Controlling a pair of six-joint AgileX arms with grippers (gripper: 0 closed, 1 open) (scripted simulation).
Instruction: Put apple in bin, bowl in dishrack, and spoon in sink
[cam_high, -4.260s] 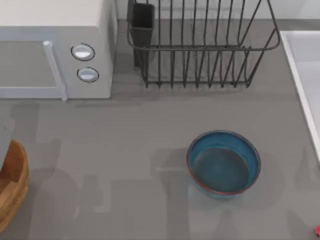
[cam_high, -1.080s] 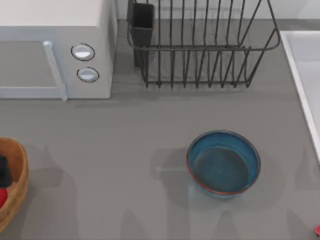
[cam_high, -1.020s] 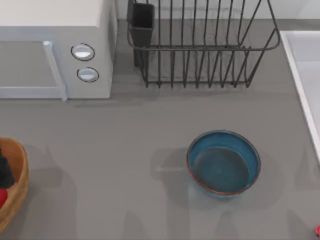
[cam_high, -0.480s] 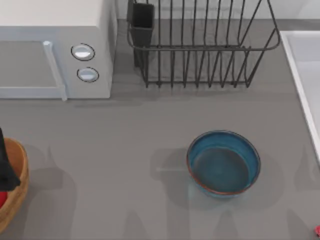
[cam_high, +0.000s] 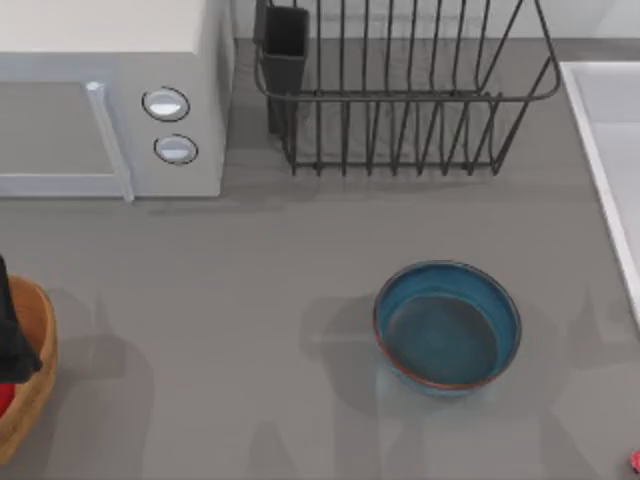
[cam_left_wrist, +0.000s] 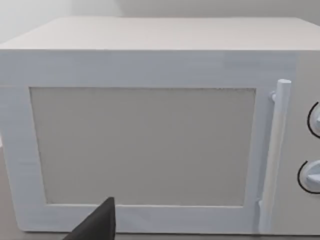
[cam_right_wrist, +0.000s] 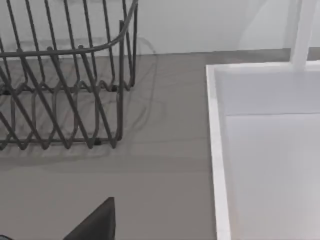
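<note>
The apple lies in the wooden bin under my left gripper; whether its fingers are spread I cannot tell. The blue bowl stands empty on the table, well apart from the dishrack. It looks stiff, glazed, probably slippery and breakable, so I judge a pinch on its thin rim is best.

- Kitchen setting, rendered; plain grey desk serving as a countertop.
- White microwave with two round knobs and a bar handle, at the desk's back left.
- Black wire dishrack just right of the microwave, utensil cup at its near corner.
- White-rimmed sink right of the dishrack, at the desk's edge.
- Blue bowl in front of the dishrack; wooden bin in front of the microwave.
</note>
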